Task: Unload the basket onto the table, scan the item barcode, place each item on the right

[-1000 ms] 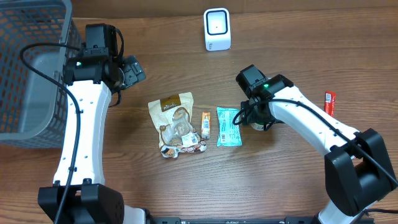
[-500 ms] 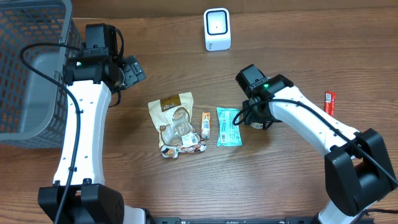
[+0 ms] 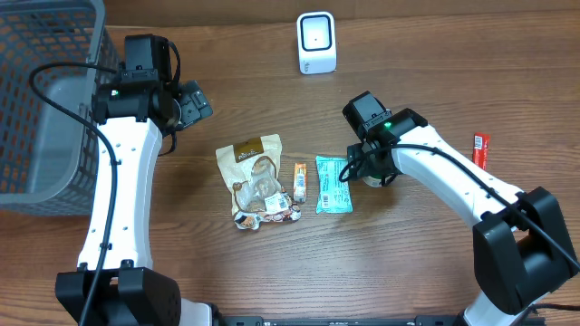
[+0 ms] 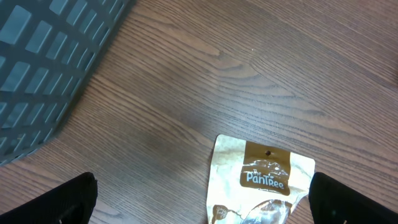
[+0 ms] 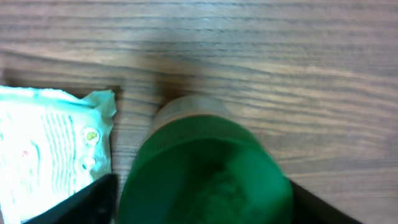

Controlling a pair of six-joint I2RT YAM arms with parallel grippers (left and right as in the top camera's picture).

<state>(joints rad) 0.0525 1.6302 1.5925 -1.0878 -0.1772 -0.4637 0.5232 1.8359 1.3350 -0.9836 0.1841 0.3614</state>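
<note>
Right gripper (image 5: 202, 202) astride green-lidded jar (image 5: 199, 155)

Table (image 3: 408, 263) wood-grain, matt; green cap (image 5: 205, 168) smooth plastic; teal wrapper (image 3: 333, 184) glossy, crinkled.

**Where things lie on my table**

I see the basket (image 3: 36, 100) far left and the scanner (image 3: 316, 43) at the back. Pouch (image 3: 256, 181), small bar (image 3: 300, 181) and packet (image 3: 333, 184) lie in a central row. A jar (image 5: 205, 174) stands just right of the packet, a stick (image 3: 480, 149) far right.
</note>
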